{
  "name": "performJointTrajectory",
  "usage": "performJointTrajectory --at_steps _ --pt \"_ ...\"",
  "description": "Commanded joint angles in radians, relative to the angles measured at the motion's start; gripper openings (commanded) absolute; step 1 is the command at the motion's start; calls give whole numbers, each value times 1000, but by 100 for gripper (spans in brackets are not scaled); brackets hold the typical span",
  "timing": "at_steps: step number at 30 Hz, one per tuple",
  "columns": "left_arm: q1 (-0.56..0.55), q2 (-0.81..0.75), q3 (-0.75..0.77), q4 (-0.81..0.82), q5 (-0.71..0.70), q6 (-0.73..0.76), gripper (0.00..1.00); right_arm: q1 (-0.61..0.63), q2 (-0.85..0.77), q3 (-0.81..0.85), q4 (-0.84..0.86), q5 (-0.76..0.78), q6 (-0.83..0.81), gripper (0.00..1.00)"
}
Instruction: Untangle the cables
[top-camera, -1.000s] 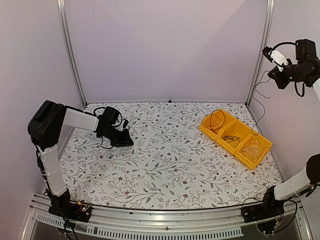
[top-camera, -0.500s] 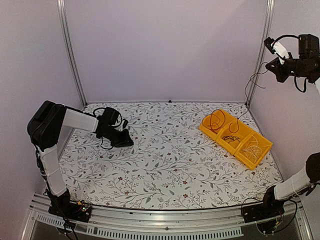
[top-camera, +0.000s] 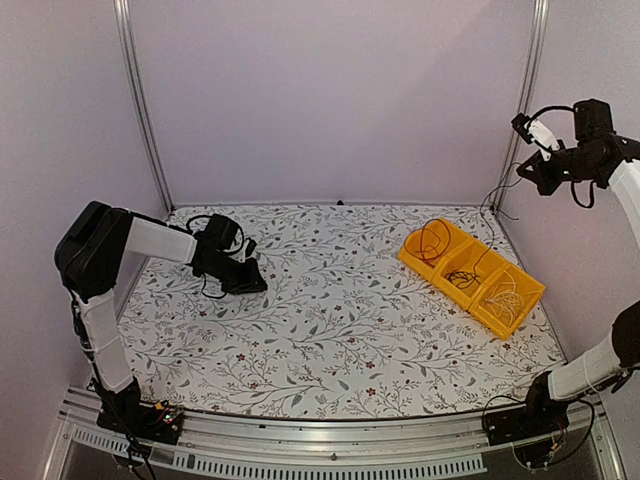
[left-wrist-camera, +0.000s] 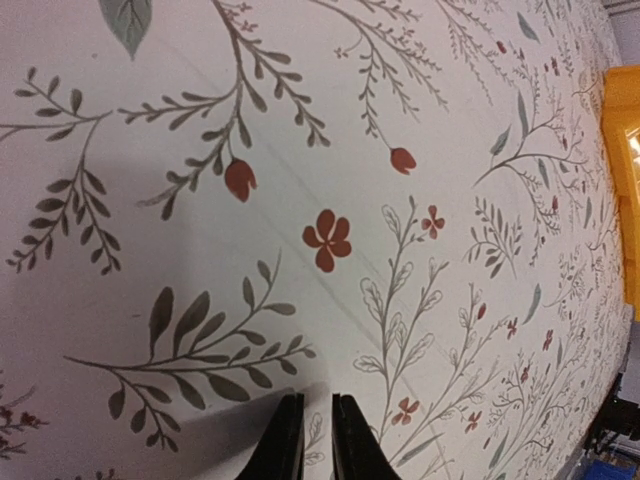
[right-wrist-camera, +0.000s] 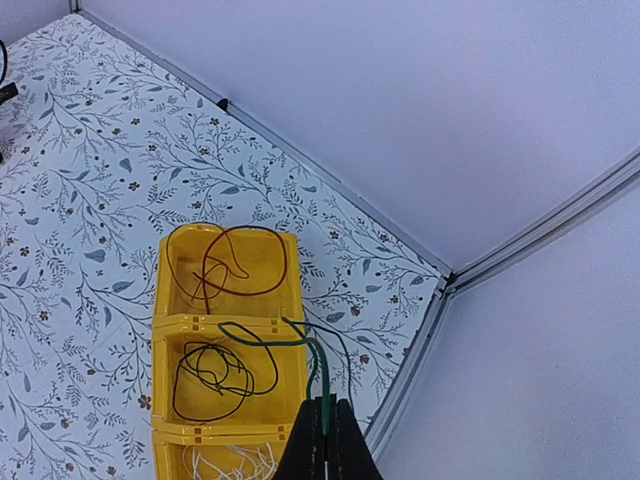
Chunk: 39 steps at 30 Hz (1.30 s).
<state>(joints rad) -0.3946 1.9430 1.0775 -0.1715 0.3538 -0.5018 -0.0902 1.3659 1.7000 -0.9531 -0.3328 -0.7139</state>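
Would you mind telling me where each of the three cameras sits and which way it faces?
Top external: above and behind, facing the flowered table; both arms show.
Left wrist: low over the cloth; slightly open left hand at bottom.
Right wrist: high, looking down on the yellow three-compartment plastic tray; right hand pinches a thin dark green wire.
Shared: top and right-wrist views show tray.

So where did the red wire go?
The red wire lies coiled in the end compartment of the yellow tray farthest from the right gripper, on the table's right side, next to the compartment with the black wire.
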Motion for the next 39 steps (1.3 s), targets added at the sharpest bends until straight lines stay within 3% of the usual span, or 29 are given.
performJointTrajectory --at_steps 1,8,24,34,39 --pt "-14 51 -3 -84 -10 5 9 -2 -2 -92 10 -88 32 0" --pt "-15 47 6 -98 -17 5 9 -2 29 -255 16 -204 68 0" --pt "-14 27 1 -127 -34 6 9 -2 187 -447 97 -153 19 0" --pt "-14 8 5 -147 -42 4 9 0 499 -347 131 -104 102 0" --pt "-15 -16 -10 -149 -49 -7 9 0 582 -291 113 -84 140 1"
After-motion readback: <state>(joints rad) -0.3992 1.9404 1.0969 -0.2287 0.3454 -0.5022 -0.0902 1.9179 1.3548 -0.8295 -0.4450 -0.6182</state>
